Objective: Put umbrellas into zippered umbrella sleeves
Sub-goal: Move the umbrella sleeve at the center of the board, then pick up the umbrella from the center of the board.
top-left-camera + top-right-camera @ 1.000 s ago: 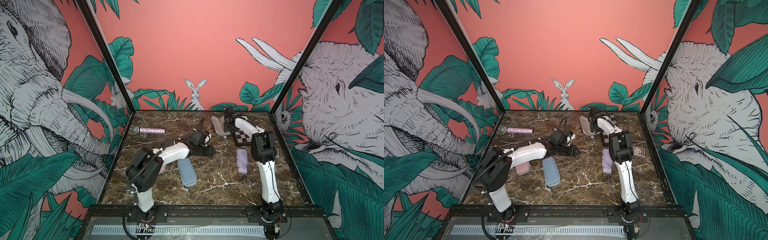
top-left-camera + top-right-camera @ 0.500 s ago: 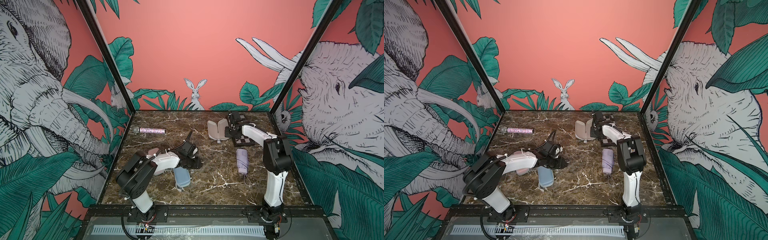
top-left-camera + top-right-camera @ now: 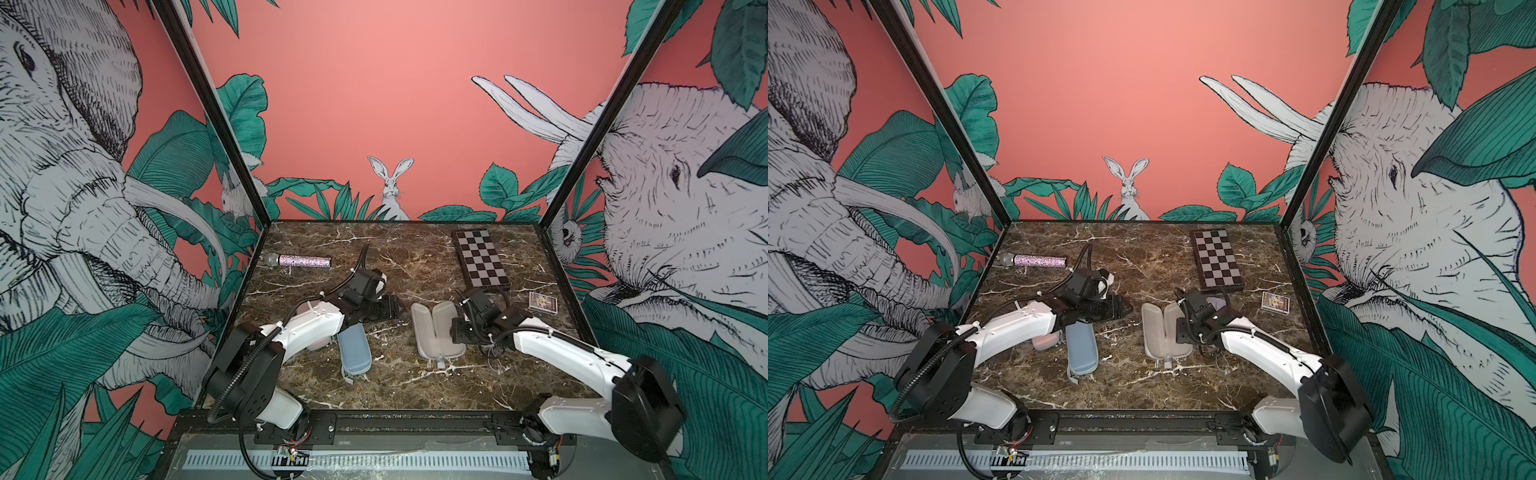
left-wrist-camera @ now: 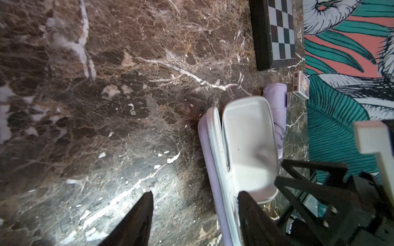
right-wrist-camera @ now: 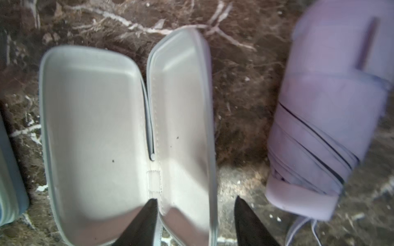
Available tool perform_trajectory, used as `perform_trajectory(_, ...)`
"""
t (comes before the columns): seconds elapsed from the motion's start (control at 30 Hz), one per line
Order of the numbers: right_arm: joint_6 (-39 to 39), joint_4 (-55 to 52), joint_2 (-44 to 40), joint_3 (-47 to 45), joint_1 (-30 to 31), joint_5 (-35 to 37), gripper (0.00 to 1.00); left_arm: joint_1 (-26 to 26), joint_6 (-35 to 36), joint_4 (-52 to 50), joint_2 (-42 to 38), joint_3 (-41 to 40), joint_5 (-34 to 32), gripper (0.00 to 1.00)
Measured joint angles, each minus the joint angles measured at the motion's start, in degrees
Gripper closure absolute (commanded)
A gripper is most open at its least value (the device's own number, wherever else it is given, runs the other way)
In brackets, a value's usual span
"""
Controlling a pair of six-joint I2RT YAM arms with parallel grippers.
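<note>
**A:** While we are looking down in both top views, we are seeing the oblong hard-shell lilac sleeve lying open on the brown marble tabletop, with its pale grey-white insides facing up.

**B:** We are finding the right gripper hanging just beside its right half. The left gripper is hovering near its far left corner. We are also noticing the closed hard-shell blue sleeve lying partly under the left arm, with a pale pink rounded object mostly hidden beside it.

**A:** We are spotting the glittery cylindrical microphone at the back left. The black-and-white checkered board is lying at the back right, with a small printed card box near it.

**B:** Turning to the left wrist view, we are seeing that gripper's black fingers standing wide apart over bare marble, gripping nothing. One fingertip is overlapping the lilac sleeve's end, and we cannot tell whether it is touching. The folded pleated-fabric lilac umbrella is lying just beyond the sleeve.

**A:** Through the right wrist view, we are seeing the right gripper's fingers spread open. One is above the sleeve's inside and the other is outside its rim, and they are clamping nothing. The lilac umbrella is lying on the marble near the lilac sleeve, outside it and apart from it. The blue sleeve is showing at the picture's edge.
</note>
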Motion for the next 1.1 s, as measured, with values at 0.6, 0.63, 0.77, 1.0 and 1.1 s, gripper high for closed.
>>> perform_trajectory(0.6, -12.87, -1.2, 27.91, 12.79, -15.89, 6.62, 0.28, -6.47, -2.67, 3.54, 5.95, 0.02, 2.58, 0.38)
perform_trajectory(0.63, -13.31, -0.85, 29.29, 13.53, -16.17, 6.23, 0.34, -6.45, -2.6, 3.98, 6.32, -0.09, 2.73, 0.41)
perform_trajectory(0.77, -14.78, 0.85, 29.2, 14.4, -16.65, 5.07, 0.54, -6.4, -3.32, 5.97, 8.2, -0.87, 3.39, 0.56)
perform_trajectory(1.0, -12.92, -1.42, 11.54, 9.46, -14.8, 4.92, 0.69, -6.56, -7.08, 11.32, 9.75, -5.05, 3.54, 0.71)
perform_trajectory(1.1, -10.25, -3.17, 4.28, 9.66, -10.95, 6.23, 0.77, -7.15, -8.94, 13.14, 10.14, -5.77, 3.32, 0.78)
